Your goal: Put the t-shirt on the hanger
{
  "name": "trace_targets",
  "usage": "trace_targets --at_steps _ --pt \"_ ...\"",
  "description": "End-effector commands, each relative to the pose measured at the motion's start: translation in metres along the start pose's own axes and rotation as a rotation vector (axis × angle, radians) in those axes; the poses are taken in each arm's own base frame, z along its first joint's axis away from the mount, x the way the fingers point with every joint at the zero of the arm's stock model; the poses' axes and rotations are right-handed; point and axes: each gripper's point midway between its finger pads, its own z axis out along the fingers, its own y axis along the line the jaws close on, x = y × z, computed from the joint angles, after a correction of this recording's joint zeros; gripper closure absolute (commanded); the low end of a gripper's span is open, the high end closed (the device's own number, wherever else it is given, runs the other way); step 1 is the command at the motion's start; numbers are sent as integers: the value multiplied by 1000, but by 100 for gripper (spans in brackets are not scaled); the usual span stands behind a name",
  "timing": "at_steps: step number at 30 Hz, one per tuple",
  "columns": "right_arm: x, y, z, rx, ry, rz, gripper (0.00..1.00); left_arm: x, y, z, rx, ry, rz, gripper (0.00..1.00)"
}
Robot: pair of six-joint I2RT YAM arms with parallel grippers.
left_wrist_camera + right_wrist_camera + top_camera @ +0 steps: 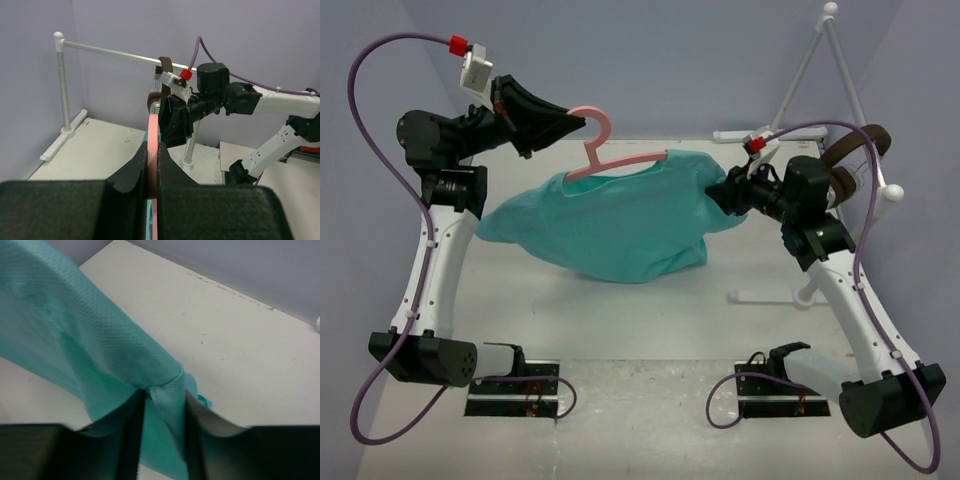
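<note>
The teal t-shirt (620,225) hangs in the air above the table, draped over the pink hanger (605,155), whose hook sticks up at the back. My left gripper (570,128) is shut on the hanger near its hook; in the left wrist view the pink bar (152,145) is clamped between my fingers. My right gripper (720,195) is closing on the shirt's right shoulder. In the right wrist view the teal cloth (100,340) bunches between my jaws (165,405).
A white tubular rack (840,60) stands at the back right with brown headphones (855,150) on its bar; its bar also shows in the left wrist view (110,51). The rack's feet (770,297) lie on the table near my right arm.
</note>
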Motion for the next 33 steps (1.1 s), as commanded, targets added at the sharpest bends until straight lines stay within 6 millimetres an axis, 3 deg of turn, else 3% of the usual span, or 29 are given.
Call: trace_targets --at_steps 1,6,11,14,17,18,22,23,26,27,29,30,33 --pt "-22 -5 -1 57 -49 -92 100 -20 -21 -1 27 -37 63 100" --pt "-25 -25 -22 223 -44 -68 100 -14 -11 -1 4 -16 58 100" --pt "-56 -36 -50 358 -78 -76 100 5 1 -1 21 25 23 100" --pt "-86 -42 -57 410 -120 -92 100 19 1 1 59 53 -3 100" --pt "-103 -40 -53 396 -113 -87 99 31 -3 6 102 81 -14 100" --pt "-105 -40 -49 385 -97 -86 95 33 -4 8 112 88 -19 100" --pt "-78 -34 -36 317 12 -61 71 28 -2 10 94 70 -4 100" --pt "-75 -25 -39 278 3 -62 63 26 2 11 74 66 1 100" --pt "-63 -7 -47 200 -24 -63 58 17 8 13 28 37 23 100" --pt "-62 -1 -53 184 -35 -66 52 13 10 14 16 25 28 100" --pt "-69 8 -69 184 -67 -49 30 7 13 15 -7 2 41 100" --pt "-75 10 -77 198 -83 -42 25 4 14 16 -10 -7 50 100" --pt "-93 20 -95 191 -136 -60 24 -3 12 18 6 -21 69 100"
